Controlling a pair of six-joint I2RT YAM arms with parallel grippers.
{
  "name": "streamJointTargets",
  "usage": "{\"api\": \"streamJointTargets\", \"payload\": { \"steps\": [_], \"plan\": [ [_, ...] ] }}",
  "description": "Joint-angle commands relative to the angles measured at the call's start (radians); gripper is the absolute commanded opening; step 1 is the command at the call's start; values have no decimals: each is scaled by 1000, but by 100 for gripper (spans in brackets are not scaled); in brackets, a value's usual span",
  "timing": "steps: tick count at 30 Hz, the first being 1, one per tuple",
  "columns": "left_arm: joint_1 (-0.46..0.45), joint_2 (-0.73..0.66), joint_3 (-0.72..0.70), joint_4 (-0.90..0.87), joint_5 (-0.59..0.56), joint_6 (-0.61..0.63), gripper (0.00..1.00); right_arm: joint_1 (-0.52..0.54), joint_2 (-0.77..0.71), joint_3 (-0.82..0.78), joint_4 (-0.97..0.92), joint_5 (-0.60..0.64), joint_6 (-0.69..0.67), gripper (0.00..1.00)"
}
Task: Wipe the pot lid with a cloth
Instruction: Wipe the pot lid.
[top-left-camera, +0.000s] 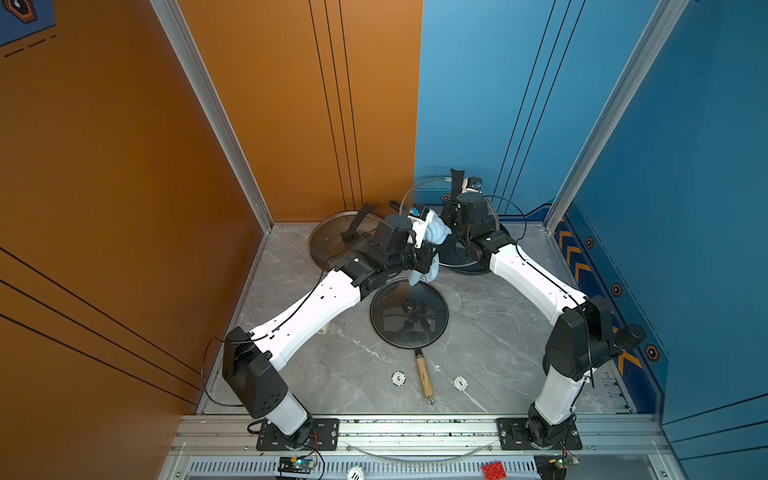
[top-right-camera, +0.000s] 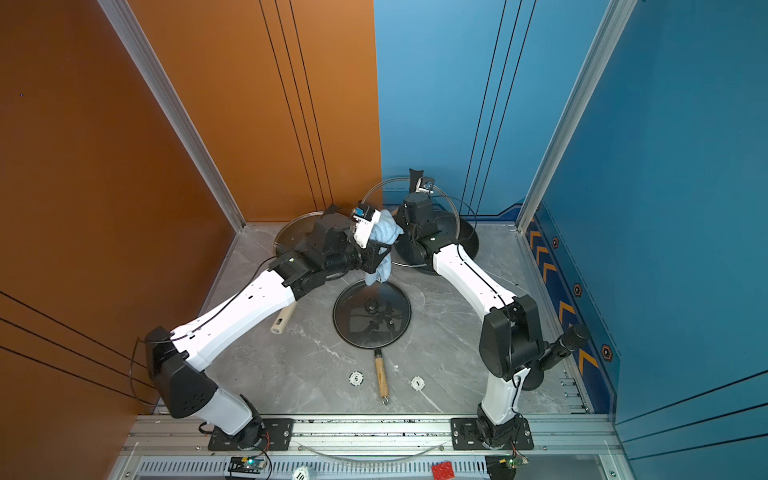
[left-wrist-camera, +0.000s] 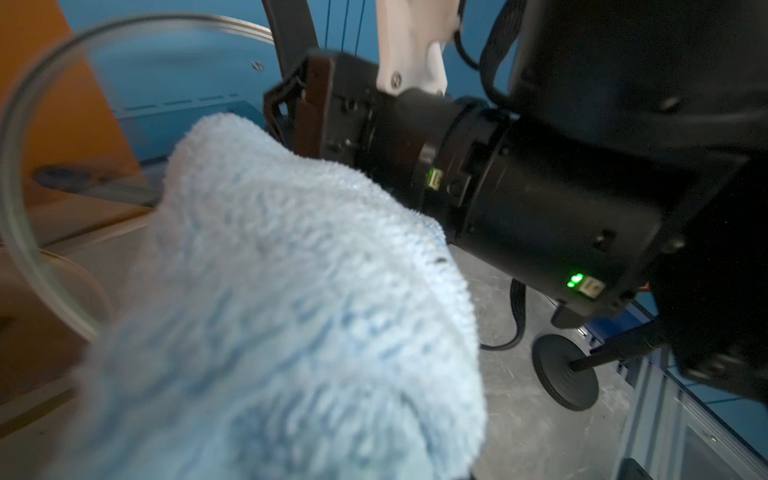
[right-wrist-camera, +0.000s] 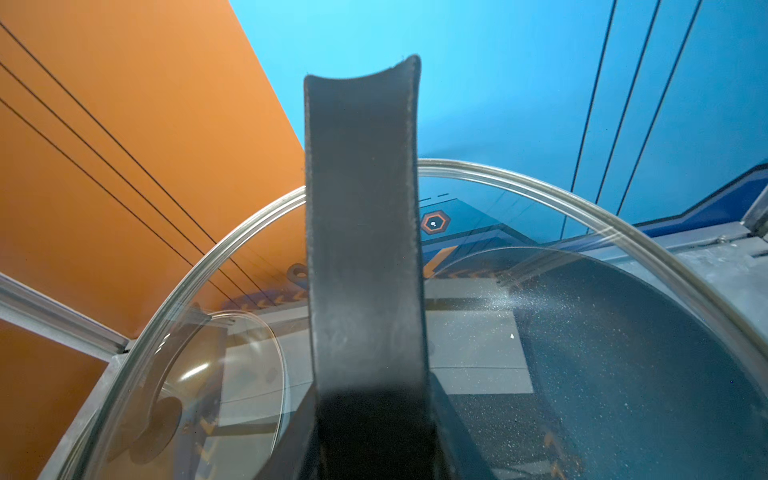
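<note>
Just above centre, pot lid (top-left-camera: 428, 195): clear glass, raised on edge over a dark pan (top-left-camera: 455, 254).
Right gripper (top-left-camera: 454, 198): clamped on the lid's black handle (right-wrist-camera: 365, 228).
Left gripper (top-left-camera: 432, 249): closed on the cloth.
Cloth (top-left-camera: 437, 233): bunched, light-blue, just left of the lid.

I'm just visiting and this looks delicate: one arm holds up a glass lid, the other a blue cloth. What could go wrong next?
The right gripper holds the glass lid only by its black handle, so a hard push might twist or drop it onto the dark pan below.
The left gripper, with the cloth, is close to the right arm; they could bump.
The cloth's hanging tail may drag on the covered pan.
</note>
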Motion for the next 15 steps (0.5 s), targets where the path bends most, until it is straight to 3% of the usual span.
{"api": "streamJointTargets", "payload": {
  "steps": [1,5,12,15],
  "plan": [
    [38,45,23,65,117,-89,26,-17,-73,94,148,44,86,8],
    [98,104,54,39,129,-127,25,-33,-116,72,131,-48,52,8],
    [237,179,155,-51,111,-137,23,-14,-253,-54,92,-286,-235,9],
    [277,209,197,-73,111,-119,23,19,-297,-82,0,-306,-374,9]
  ]
}}
